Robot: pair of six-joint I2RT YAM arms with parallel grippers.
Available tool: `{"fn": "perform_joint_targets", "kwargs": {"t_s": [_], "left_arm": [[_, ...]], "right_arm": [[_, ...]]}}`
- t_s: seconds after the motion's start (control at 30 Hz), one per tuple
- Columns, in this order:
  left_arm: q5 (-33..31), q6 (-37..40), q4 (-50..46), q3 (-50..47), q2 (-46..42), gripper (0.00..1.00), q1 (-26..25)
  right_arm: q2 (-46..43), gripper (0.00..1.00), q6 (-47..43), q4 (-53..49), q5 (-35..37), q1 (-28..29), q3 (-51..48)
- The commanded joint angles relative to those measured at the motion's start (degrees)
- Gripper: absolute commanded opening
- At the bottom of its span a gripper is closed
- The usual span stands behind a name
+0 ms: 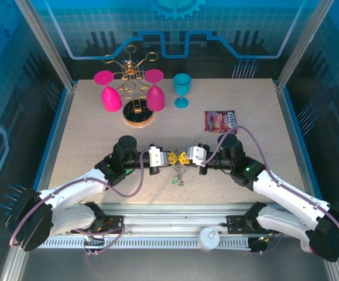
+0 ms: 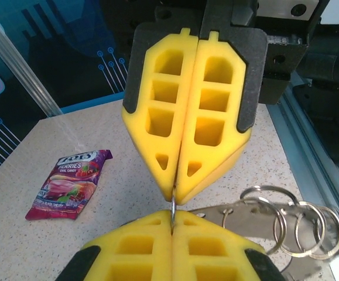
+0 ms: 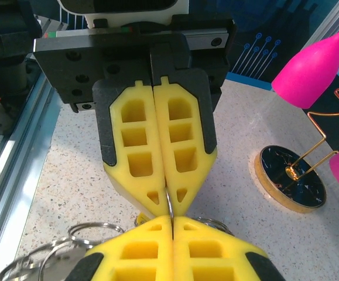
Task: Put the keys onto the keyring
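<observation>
Left gripper (image 1: 171,158) and right gripper (image 1: 188,157) meet tip to tip at frame centre, both pinched narrow on the keyring (image 2: 281,226); the keys (image 1: 175,178) dangle just below, equally near both.

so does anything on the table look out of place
The sweet packet lying flat beyond the right gripper looks stray. The teal glass stands upright beside the rack while the pink ones hang upside down. Nothing looks spilled or broken.
</observation>
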Motion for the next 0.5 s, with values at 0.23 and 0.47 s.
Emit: {"fn": "perform_joint_targets", "kwargs": {"t_s": [0.23, 0.47], "left_arm": [[-5.4, 4.2, -8.2, 3.8, -2.9, 0.0, -0.1], [-7.5, 7.3, -18.2, 7.8, -3.0, 0.0, -0.5]], "right_arm": [[-4.5, 0.33, -2.8, -4.4, 9.3, 0.2, -0.5], [-1.4, 0.28, -8.5, -10.0, 10.1, 2.0, 3.8]]}}
